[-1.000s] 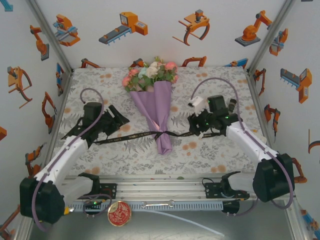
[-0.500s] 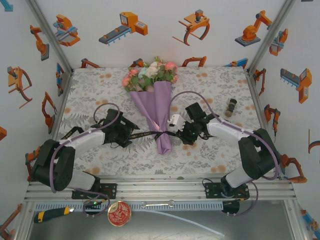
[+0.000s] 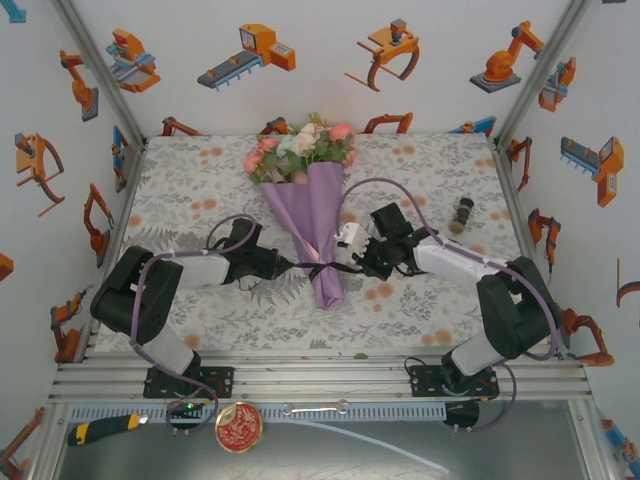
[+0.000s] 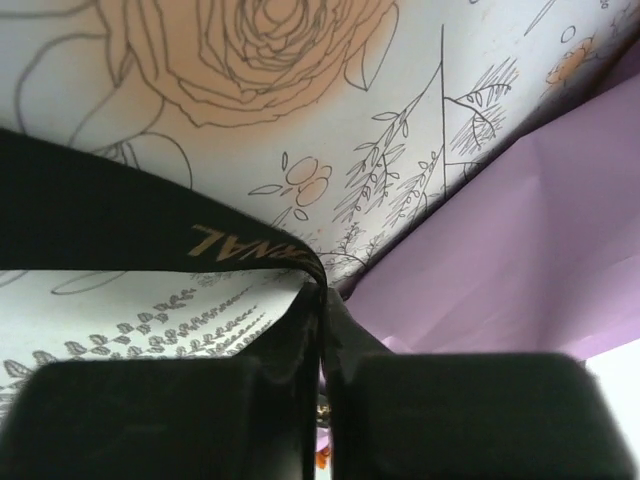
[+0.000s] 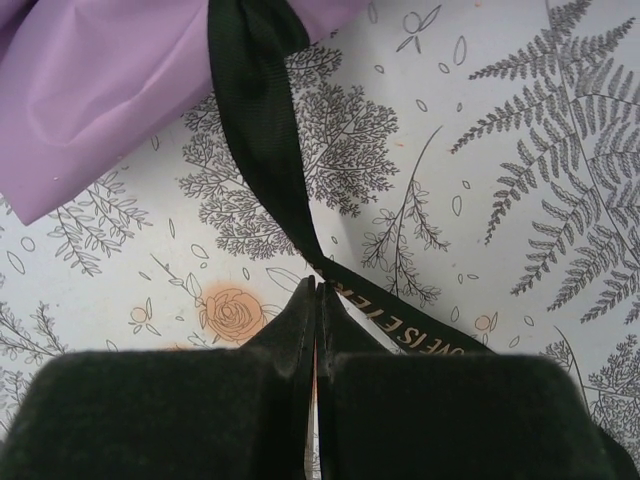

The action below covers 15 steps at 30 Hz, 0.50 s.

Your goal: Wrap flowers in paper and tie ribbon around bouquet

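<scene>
The bouquet lies in the middle of the table, its flowers (image 3: 301,143) sticking out of the lilac paper (image 3: 315,215) cone toward the far side. The black ribbon (image 3: 322,266) crosses the cone's narrow lower part. My left gripper (image 3: 284,265) sits just left of the cone, shut on the ribbon (image 4: 150,225), which folds into its fingertips; the paper (image 4: 520,250) is close on the right. My right gripper (image 3: 353,266) sits just right of the cone, shut on the ribbon (image 5: 262,150), which twists at its tips (image 5: 318,285) and trails on toward the right.
A small dark bottle-like object (image 3: 463,213) stands on the tablecloth at the right. Below the table's near rail lie a yellow-and-black hand tool (image 3: 100,428) and a round red and gold tin (image 3: 238,426). Printed walls close in the left, back and right sides.
Both arms swung inward to the bouquet and both grippers closed on the ribbon. In the last half second the left gripper slid right, closer to the cone; the right barely moved.
</scene>
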Motion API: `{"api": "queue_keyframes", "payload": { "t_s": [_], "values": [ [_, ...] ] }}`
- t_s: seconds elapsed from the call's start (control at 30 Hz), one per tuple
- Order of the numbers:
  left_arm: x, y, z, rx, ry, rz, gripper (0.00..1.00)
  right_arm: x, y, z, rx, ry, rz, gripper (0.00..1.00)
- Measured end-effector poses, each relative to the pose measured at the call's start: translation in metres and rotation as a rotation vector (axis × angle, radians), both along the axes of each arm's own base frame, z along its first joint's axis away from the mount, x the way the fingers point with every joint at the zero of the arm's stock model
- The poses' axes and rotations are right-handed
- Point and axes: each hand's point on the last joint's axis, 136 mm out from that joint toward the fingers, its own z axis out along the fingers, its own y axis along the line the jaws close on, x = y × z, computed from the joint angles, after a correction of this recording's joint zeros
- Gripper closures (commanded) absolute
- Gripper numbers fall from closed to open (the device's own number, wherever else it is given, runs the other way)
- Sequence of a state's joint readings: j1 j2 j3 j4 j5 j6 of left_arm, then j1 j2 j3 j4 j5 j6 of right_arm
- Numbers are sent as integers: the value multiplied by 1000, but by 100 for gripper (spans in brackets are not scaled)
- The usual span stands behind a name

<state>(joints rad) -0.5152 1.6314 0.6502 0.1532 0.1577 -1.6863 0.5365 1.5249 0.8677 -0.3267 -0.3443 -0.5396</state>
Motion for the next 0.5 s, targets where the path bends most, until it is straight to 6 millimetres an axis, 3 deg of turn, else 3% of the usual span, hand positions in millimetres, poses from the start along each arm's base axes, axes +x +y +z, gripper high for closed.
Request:
{"api": "queue_keyframes", "payload": {
  "t_s": [0.17, 0.33, 0.4, 0.43, 0.5],
  "values": [
    [-1, 17, 3, 44, 5, 25, 100, 20, -7, 20, 82, -32, -268, 100],
    [-7, 55, 3, 95, 11, 84, 100, 37, -56, 14, 144, -15, -707, 100],
    [-9, 61, 3, 106, 13, 85, 100, 37, -72, 7, 154, 12, -796, 100],
    [-9, 62, 3, 113, 11, 77, 100, 36, -72, 5, 169, 39, -798, 90],
    [-9, 61, 3, 123, 7, 54, 100, 29, -55, 7, 225, 93, -717, 55]
  ]
}}
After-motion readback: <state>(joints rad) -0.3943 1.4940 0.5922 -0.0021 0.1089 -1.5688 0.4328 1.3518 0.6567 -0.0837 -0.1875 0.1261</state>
